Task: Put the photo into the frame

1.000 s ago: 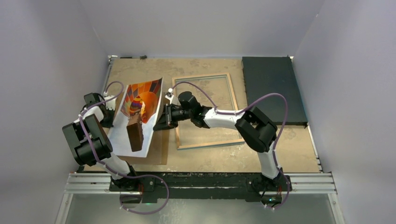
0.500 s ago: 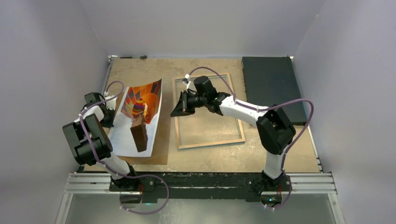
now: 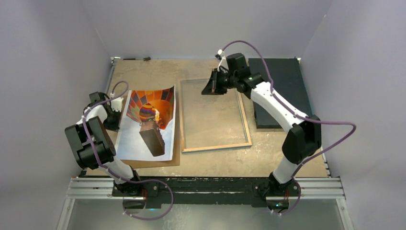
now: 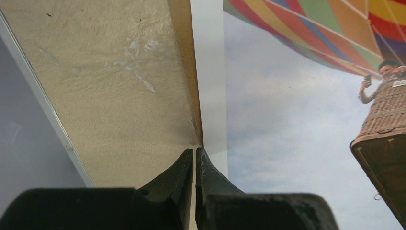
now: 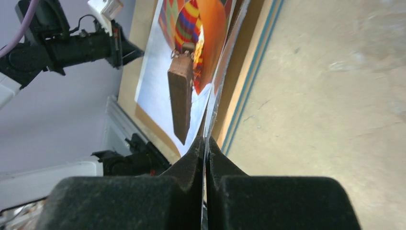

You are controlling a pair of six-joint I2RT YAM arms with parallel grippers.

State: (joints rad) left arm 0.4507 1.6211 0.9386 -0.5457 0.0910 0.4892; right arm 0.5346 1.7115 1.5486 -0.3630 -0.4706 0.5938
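Observation:
The photo of an orange balloon lies picture-up on the left, its far right corner curling up. My left gripper sits at its left edge. In the left wrist view the jaws are pressed almost together, and the photo's white border runs behind the right jaw. The frame lies to the right, tan rim up. A blue line shows along its side. My right gripper hovers over the frame's far left part. Its jaws are shut on a thin clear sheet seen edge-on.
A brown backing board lies under the photo and shows along its near and right sides. A dark mat lies at the far right, next to the frame. Grey walls close in the table on three sides, and a metal rail runs along the near edge.
My right gripper closed, then swung from the photo's right edge to the frame's far left. The photo, propped up before, now lies flatter and squarer on the board. The left arm stayed put.

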